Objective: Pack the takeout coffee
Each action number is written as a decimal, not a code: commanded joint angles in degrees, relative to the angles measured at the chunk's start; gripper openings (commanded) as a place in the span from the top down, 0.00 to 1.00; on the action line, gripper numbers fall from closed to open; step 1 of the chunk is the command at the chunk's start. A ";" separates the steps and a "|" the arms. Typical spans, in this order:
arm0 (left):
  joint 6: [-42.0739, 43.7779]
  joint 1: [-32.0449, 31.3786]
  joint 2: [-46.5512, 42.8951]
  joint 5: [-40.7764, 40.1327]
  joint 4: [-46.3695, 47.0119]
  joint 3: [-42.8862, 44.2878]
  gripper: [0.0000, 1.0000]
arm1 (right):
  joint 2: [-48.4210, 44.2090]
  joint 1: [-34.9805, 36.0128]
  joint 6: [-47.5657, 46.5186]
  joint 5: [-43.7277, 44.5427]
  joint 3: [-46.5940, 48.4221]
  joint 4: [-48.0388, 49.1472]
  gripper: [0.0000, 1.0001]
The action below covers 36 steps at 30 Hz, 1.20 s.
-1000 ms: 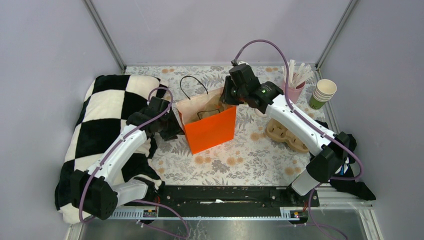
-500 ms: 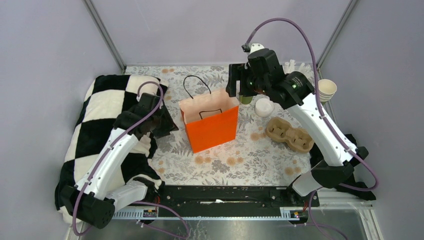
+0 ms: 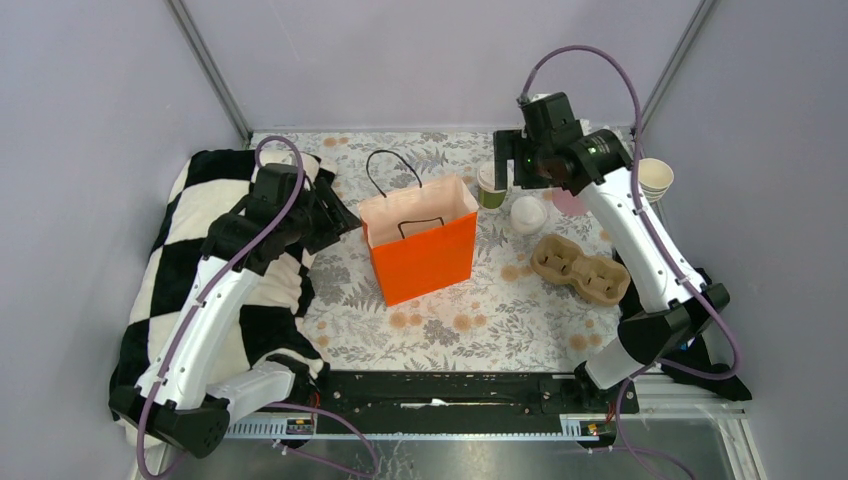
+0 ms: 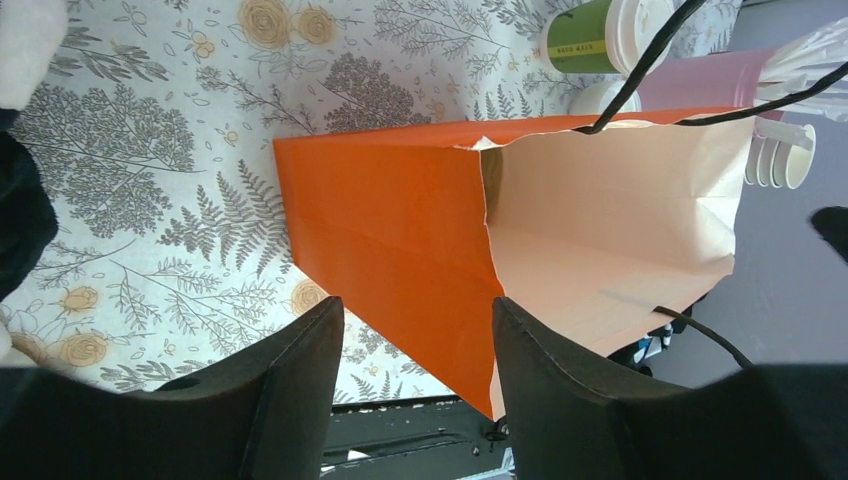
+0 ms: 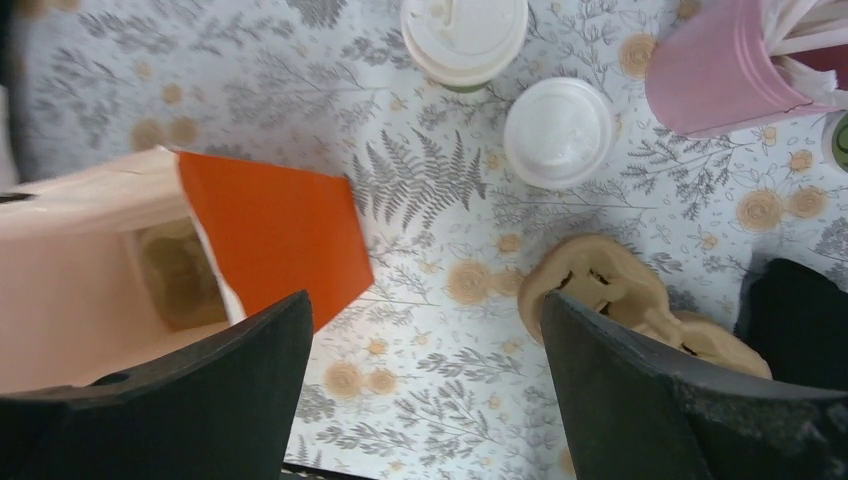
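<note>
The takeout coffee (image 3: 489, 186), a green cup with a white lid, stands on the table just behind the right rear corner of the orange paper bag (image 3: 420, 255). The left wrist view shows the coffee (image 4: 598, 35) beyond the bag (image 4: 390, 230), and the right wrist view shows its lid (image 5: 465, 35) from above. My right gripper (image 3: 507, 170) hangs open above and just right of the coffee, holding nothing. My left gripper (image 3: 338, 215) is open too, apart from the bag's left side. Both wrist views show empty gaps, for the left gripper (image 4: 415, 335) and the right gripper (image 5: 425, 335).
A loose white lid (image 3: 527, 213) lies right of the coffee. The brown pulp carrier (image 3: 580, 268) sits at the right. A pink cup of straws (image 5: 715, 65) and a stack of lidless cups (image 3: 650, 185) stand at the back right. A checkered cloth (image 3: 200, 240) covers the left.
The right gripper opened at the bag's right rim, then rose and moved back and right. The left gripper rose beside the bag and opened wider.
</note>
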 commanded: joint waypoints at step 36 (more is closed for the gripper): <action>15.23 -3.36 21.02 -0.53 -7.87 19.95 0.63 | 31.21 -1.80 -6.59 10.08 14.38 6.38 0.00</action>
